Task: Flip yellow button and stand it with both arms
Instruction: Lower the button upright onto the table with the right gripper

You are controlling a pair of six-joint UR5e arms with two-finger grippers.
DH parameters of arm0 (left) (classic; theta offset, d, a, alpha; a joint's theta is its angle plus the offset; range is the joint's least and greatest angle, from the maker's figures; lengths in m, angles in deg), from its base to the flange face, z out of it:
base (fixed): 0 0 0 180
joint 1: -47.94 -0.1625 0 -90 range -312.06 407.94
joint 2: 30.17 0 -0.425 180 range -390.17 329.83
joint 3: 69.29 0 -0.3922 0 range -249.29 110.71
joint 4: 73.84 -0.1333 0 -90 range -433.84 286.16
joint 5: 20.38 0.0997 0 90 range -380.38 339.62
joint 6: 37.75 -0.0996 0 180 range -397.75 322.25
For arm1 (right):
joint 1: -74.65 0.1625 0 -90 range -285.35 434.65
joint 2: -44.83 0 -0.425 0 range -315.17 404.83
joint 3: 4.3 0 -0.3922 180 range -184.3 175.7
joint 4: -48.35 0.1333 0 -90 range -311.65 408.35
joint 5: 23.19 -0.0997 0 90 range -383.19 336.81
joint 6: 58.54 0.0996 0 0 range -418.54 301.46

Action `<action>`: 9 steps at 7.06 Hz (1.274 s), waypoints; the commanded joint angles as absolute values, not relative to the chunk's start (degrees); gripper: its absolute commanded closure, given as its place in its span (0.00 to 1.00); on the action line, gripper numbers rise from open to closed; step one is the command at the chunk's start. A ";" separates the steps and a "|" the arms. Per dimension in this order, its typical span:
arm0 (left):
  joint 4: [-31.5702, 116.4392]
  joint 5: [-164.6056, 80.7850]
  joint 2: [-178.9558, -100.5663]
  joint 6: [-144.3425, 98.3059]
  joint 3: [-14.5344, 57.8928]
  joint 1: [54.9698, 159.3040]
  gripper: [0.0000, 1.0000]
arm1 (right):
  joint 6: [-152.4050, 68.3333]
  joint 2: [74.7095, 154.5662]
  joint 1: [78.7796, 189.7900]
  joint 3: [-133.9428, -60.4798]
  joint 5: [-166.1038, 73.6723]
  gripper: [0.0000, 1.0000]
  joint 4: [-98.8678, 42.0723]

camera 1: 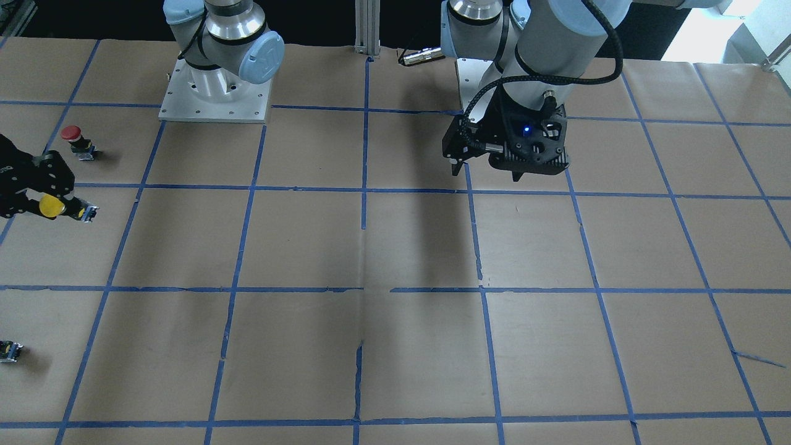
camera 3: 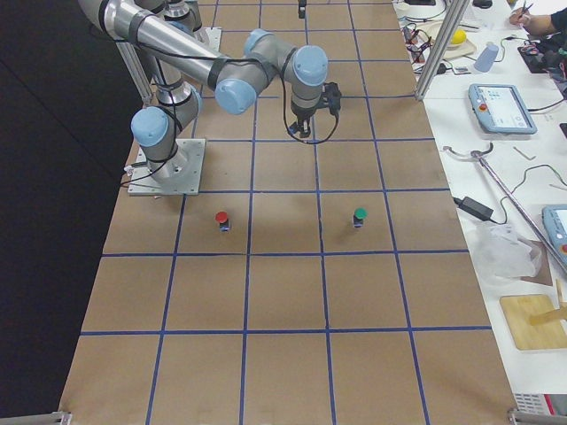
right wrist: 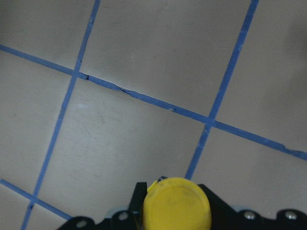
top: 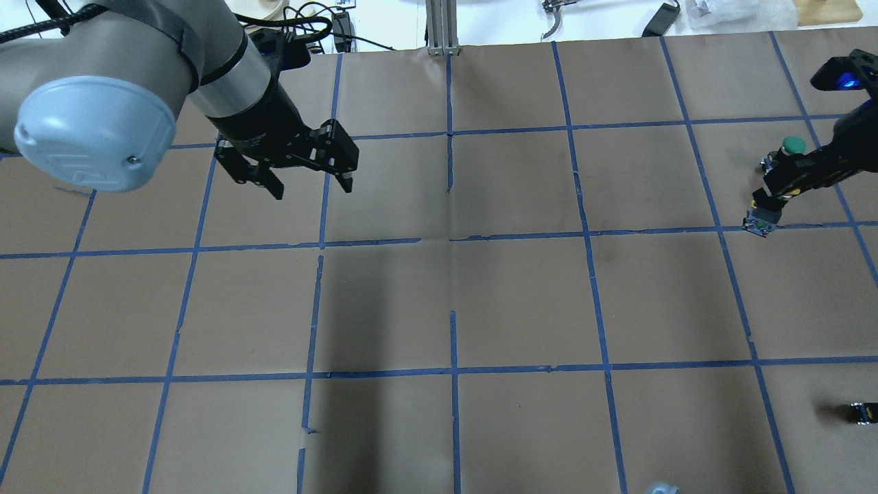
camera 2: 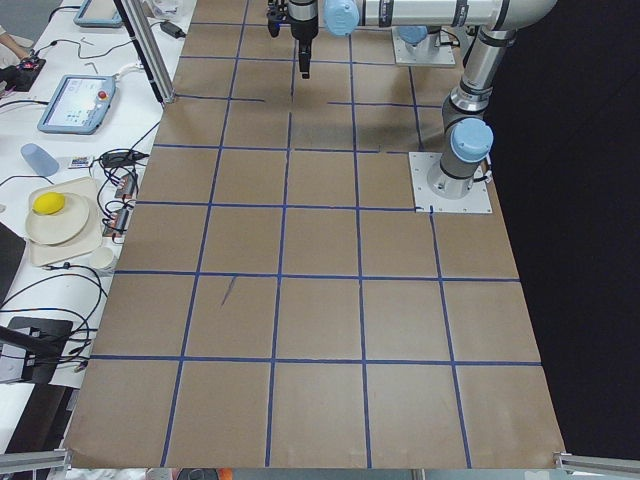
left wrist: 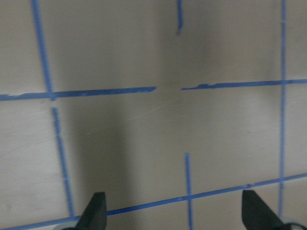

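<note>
The yellow button is held by its cap in my right gripper, well above the table at my far right. It hangs about upright, with its silvery base sticking out past the fingers. In the right wrist view the yellow cap sits between the black fingers. In the overhead view the right gripper shows at the right edge with the button's base below it. My left gripper is open and empty, hanging above the table on my left side; it also shows in the front view and the left wrist view.
A red-capped button stands on the brown paper near the right gripper. A green-capped button stands farther out. Only the green one's base shows at the edge of the front view, and only the red one's at the edge of the overhead view. Both arm bases stand at the robot's side.
</note>
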State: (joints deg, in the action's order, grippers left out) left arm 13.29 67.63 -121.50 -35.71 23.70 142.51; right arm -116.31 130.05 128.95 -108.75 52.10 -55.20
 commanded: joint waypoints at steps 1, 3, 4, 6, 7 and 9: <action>11.77 70.33 -119.55 -35.99 24.49 141.90 0.00 | -133.00 125.36 123.54 -109.85 52.57 0.81 -62.45; 11.76 70.33 -119.03 -36.08 24.49 141.81 0.00 | -140.15 124.55 121.33 -113.97 53.35 0.81 -69.55; 11.85 70.67 -118.85 -36.17 24.58 141.46 0.00 | -142.10 124.55 120.98 -116.69 54.23 0.81 -75.17; 11.67 70.33 -118.76 -36.08 24.40 141.55 0.00 | -143.86 123.85 117.22 -119.78 52.93 0.81 -76.81; 11.67 70.24 -118.76 -36.08 24.23 141.28 0.00 | -146.05 122.80 116.76 -120.14 51.53 0.81 -79.07; 11.67 70.24 -118.76 -36.08 23.79 141.28 0.00 | -148.52 122.26 115.88 -120.84 48.98 0.81 -79.27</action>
State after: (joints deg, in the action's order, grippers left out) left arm 11.68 70.25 -118.77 -36.08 24.07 141.32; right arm -146.68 122.66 116.55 -120.31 50.81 -78.84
